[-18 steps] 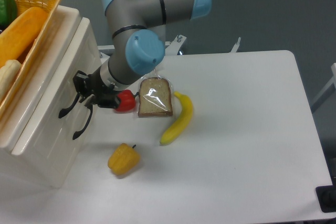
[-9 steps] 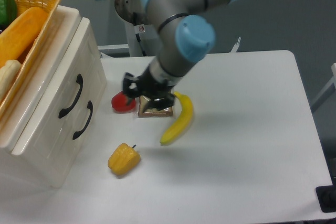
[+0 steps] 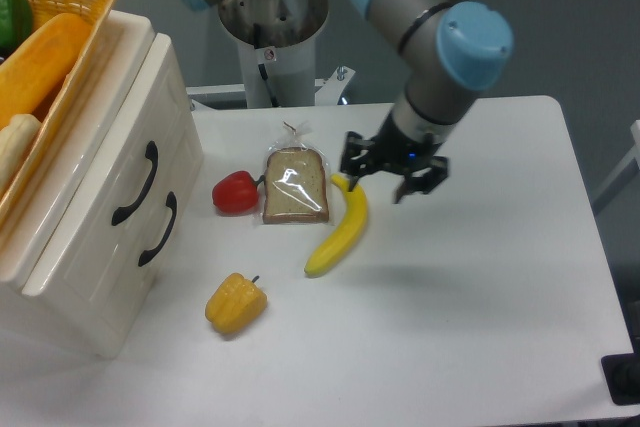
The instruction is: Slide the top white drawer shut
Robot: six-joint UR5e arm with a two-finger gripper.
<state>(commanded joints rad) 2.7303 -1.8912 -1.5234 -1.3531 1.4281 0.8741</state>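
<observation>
- where it sits at the left edge of the desk point(image 3: 480, 307), the top white drawer point(image 3: 105, 162) lies flush in its cabinet — front panel facing right, curved black handle running along its long axis.
- the gripper point(image 3: 396, 183) hangs above the banana point(image 3: 341, 229), well apart from the drawer — jaws released, holding nothing.

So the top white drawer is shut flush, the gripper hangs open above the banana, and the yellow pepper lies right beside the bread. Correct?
Not quite: in the camera view the red pepper lies beside the bread; the yellow pepper sits apart, nearer the front. The top white drawer looks shut, and the gripper hangs open above the banana.
</observation>
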